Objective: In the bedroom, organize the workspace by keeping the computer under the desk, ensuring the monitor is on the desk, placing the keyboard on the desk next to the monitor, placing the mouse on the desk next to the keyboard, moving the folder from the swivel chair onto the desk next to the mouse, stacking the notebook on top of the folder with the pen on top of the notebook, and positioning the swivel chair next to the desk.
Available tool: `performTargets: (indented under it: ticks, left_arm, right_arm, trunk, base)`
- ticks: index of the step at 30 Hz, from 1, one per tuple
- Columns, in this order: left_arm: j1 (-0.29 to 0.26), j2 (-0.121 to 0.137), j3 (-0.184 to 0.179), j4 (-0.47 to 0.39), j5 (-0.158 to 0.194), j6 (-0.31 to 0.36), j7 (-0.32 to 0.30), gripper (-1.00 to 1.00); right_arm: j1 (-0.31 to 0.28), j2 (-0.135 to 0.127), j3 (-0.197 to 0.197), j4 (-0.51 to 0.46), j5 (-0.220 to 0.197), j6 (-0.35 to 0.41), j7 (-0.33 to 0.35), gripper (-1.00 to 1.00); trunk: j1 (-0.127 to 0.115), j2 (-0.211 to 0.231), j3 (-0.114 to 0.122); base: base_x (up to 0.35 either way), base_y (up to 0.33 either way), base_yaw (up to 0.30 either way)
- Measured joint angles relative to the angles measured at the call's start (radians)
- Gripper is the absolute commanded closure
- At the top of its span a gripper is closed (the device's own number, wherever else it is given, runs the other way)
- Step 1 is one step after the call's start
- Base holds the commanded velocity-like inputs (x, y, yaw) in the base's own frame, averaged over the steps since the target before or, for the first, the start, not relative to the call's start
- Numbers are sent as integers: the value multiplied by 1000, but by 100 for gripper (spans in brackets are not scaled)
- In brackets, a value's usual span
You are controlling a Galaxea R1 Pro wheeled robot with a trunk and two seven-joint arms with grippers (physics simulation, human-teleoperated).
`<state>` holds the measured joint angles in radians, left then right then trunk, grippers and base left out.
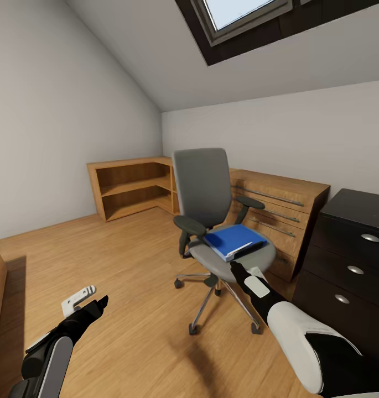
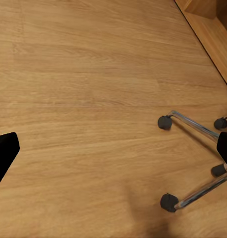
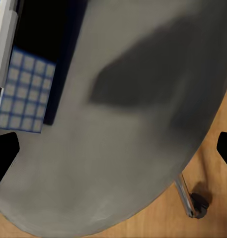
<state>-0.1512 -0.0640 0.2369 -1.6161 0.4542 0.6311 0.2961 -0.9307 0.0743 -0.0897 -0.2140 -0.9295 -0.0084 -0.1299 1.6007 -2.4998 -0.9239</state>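
The swivel chair [image 1: 203, 190] stands mid-room with its grey seat [image 1: 250, 260] and chrome wheeled base [image 1: 208, 301]. The blue folder [image 1: 234, 241] with a white edge lies flat on the seat. My right gripper [image 1: 237, 269] hovers at the seat's near edge, just short of the folder, and is open; in the right wrist view its fingertips [image 3: 4, 156] frame the grey seat [image 3: 143, 124] and the folder's corner [image 3: 26, 89]. My left gripper [image 1: 98, 303] hangs open over bare floor left of the chair; the left wrist view shows the chair's base [image 2: 192, 148].
A black three-drawer unit [image 1: 349, 265] stands at the right. A light wooden drawer chest [image 1: 280, 213] sits behind the chair, and low wooden shelves [image 1: 131, 190] fill the far corner. Wooden floor [image 1: 134, 276] spreads to the left.
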Motion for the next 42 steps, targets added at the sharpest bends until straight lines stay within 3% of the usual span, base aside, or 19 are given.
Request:
performTargets:
  ticks: [22, 42]
  left_arm:
    - [0, 0, 0, 0, 0, 0, 0, -100]
    - [0, 0, 0, 0, 0, 0, 0, -100]
  right_arm:
    - [0, 0, -1, 1, 0, 0, -1, -100]
    - [0, 0, 2, 0, 0, -1, 0, -100]
  trunk:
    - [0, 0, 0]
    - [0, 0, 0]
  base:
    - [243, 0, 0]
    - [13, 0, 6]
